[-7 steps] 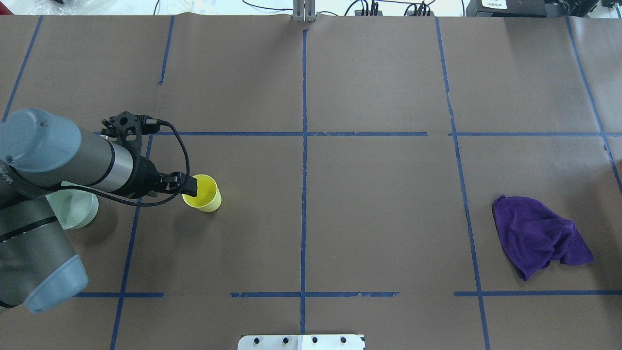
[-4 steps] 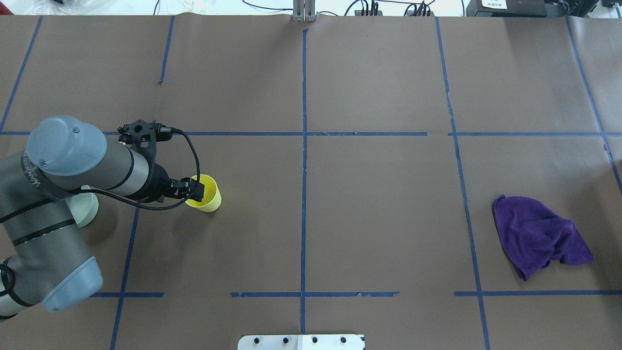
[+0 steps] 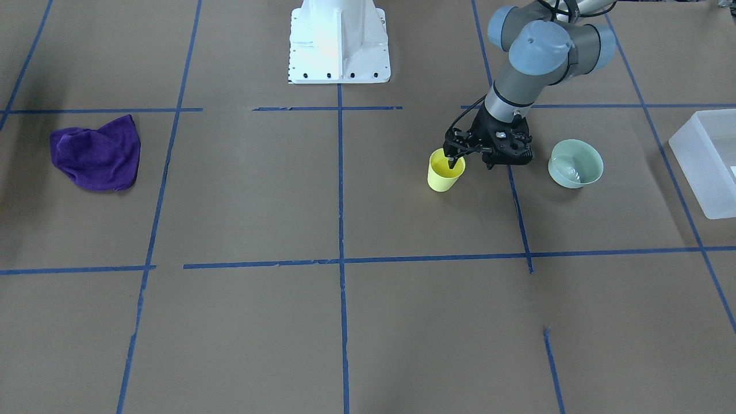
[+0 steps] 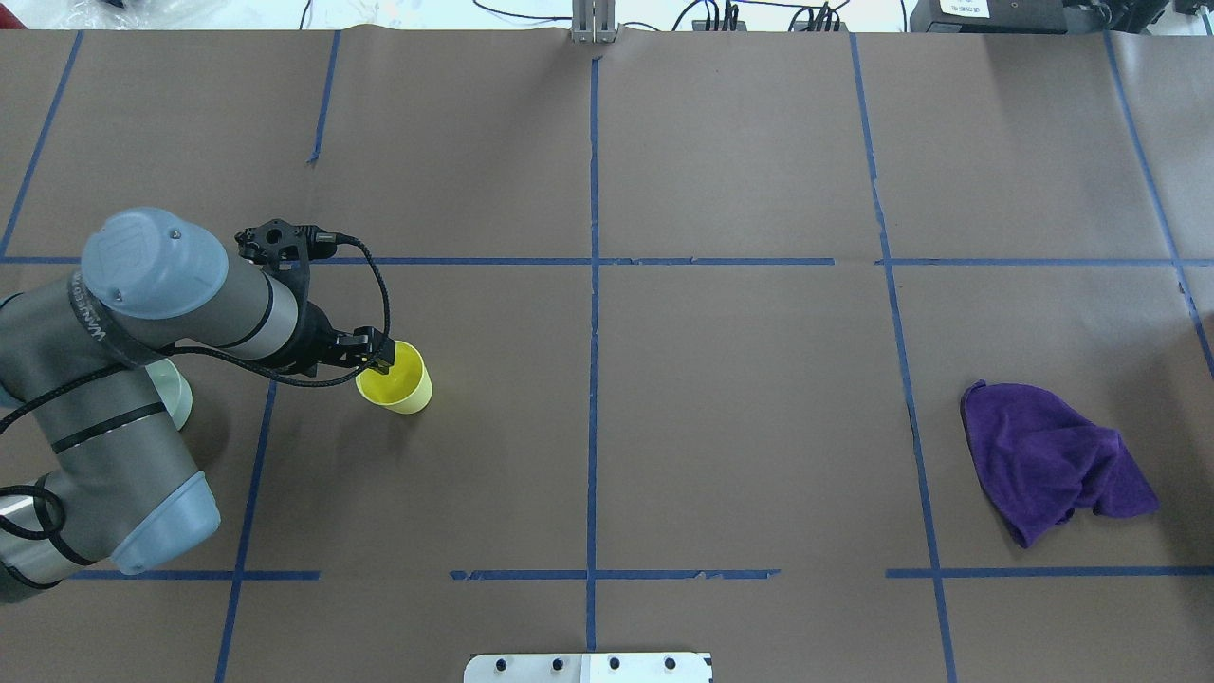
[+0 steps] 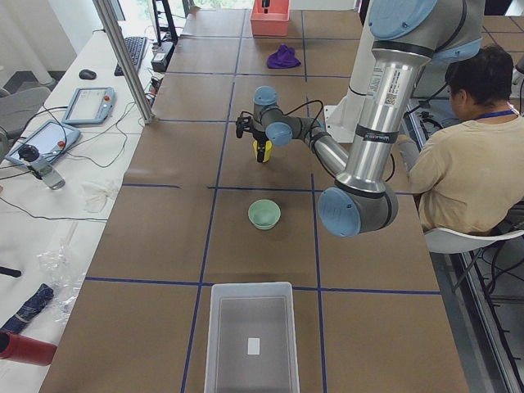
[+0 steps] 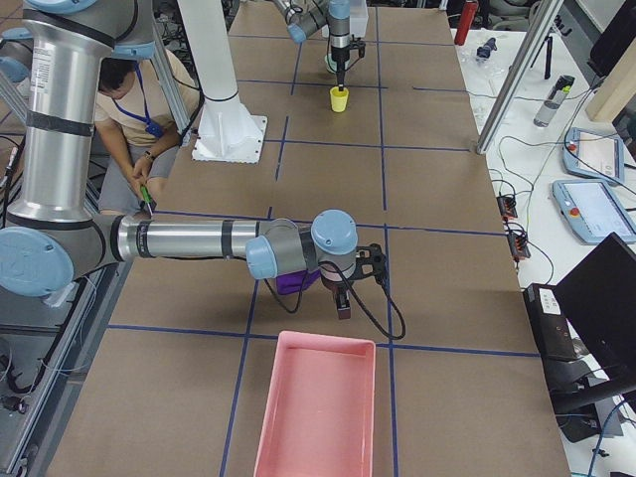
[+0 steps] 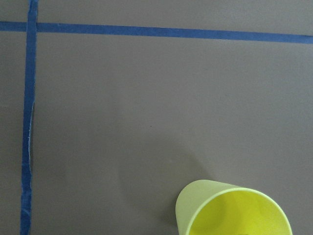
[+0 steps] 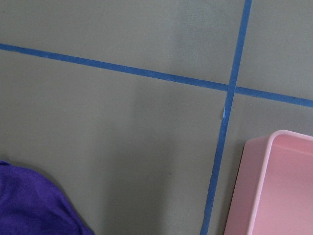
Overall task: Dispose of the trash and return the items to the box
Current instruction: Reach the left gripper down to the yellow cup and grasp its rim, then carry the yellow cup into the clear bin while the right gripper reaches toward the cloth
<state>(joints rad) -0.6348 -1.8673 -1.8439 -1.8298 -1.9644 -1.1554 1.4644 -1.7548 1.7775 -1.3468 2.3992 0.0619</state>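
Note:
The yellow cup stands upright on the brown table, and also shows in the front view and at the bottom of the left wrist view. My left gripper is open above the cup's rim on its left side in the overhead view. One finger hovers above the cup's opening and the other stays outside the wall. The mint-green bowl sits apart, beside the left arm, partly hidden by it in the overhead view. The frosted box is at the table's left end. My right gripper hovers by the purple cloth; I cannot tell its state.
A purple cloth lies crumpled on the right side, and its edge shows in the right wrist view. A pink bin sits just past it at the table's right end. A seated person is behind the robot.
The left arm's elbow has swung forward and the wrist has tilted steeper. The gripper has come down toward the cup's rim. The cup has not moved.

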